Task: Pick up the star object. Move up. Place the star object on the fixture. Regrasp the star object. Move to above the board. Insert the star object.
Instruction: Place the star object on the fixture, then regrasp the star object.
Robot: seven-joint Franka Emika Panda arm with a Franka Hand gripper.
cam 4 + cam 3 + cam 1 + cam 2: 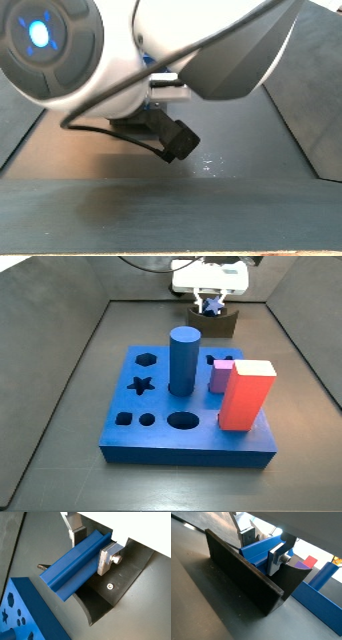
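Observation:
The star object (67,567), a ridged blue prism, lies on its side in the notch of the dark fixture (130,577). My gripper (93,549) stands over the fixture with a silver finger on each side of the prism, both against it. Both wrist views show this; in the other one the star object (254,553) sits behind the fixture's wall (241,574), with the gripper (261,549) around it. In a side view the gripper (210,301) is at the far end of the floor on the fixture (217,324). The blue board (147,421) lies nearer, its star hole (139,384) open.
On the board stand a tall blue cylinder (183,356), a purple block (221,374) and a red block (245,394). The board's corner (20,614) lies close beside the fixture. Dark walls ring the floor. The arm's body (134,50) fills a side view.

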